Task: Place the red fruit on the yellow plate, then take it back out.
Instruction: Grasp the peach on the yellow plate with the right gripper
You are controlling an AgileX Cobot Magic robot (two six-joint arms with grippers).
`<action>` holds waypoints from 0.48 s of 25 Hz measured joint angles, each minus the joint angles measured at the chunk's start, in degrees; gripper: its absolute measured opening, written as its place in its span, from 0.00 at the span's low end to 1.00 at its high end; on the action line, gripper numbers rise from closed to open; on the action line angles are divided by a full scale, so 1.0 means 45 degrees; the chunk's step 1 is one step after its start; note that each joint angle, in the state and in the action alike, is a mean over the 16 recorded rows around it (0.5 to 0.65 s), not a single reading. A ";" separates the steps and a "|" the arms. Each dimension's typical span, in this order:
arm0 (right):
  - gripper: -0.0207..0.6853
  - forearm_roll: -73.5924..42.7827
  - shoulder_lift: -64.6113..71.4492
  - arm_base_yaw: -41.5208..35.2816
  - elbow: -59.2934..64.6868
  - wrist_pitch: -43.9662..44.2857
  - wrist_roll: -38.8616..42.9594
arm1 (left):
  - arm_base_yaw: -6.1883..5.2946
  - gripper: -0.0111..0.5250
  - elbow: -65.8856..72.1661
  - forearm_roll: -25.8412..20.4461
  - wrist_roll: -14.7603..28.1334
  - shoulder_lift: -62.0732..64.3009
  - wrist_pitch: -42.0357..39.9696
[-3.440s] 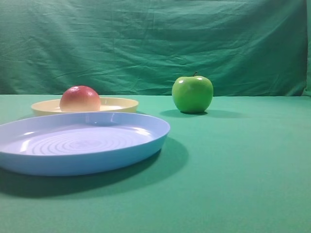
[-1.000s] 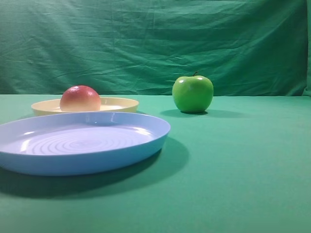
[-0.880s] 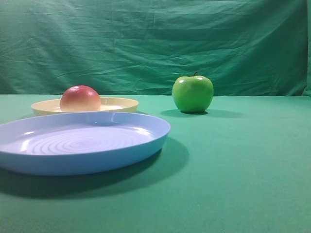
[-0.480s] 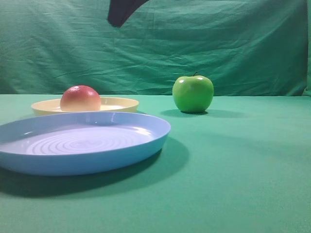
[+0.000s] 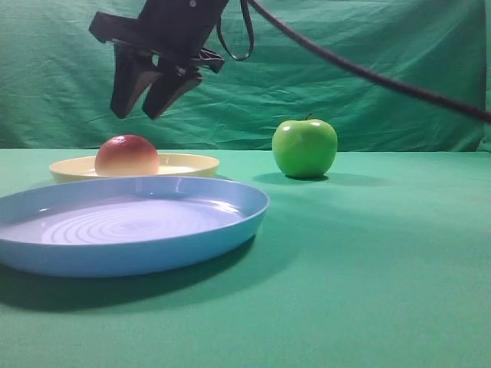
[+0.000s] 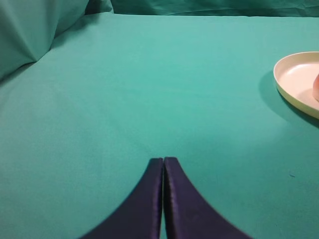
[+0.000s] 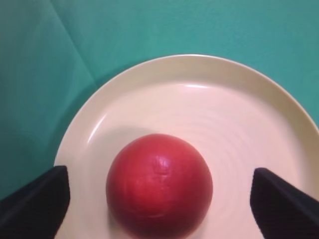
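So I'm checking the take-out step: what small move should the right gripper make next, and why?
Probably straight down. The right gripper hangs open above the red fruit, which sits on the yellow plate between its fingertips in the wrist view, not yet gripped. Lowering would bring the jaws around it to close.

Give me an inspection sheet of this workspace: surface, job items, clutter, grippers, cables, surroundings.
Surface: green cloth, smooth, no spills seen.
Job's things: red fruit rests on the yellow plate, nothing touching it.
Clutter: blue plate in front; green apple to the side.
Grippers: right gripper open, above the fruit; left gripper shut, holding nothing, over bare cloth.
Cables: black cable trails from the right arm, off the surface.
Surroundings: wrinkled green backdrop.
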 joint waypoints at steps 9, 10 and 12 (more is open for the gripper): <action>0.88 0.0224 0.0754 0.0000 -0.0009 -0.0759 -0.0179 | 0.0000 0.02 0.0000 0.0000 0.0000 0.0000 0.0000; 0.86 0.0230 0.0822 0.0000 -0.0012 -0.0816 -0.0200 | 0.0000 0.02 0.0000 0.0000 0.0000 0.0000 0.0000; 0.82 0.0243 0.0937 0.0000 -0.0029 -0.0868 -0.0241 | 0.0000 0.02 0.0000 0.0000 0.0000 0.0000 0.0000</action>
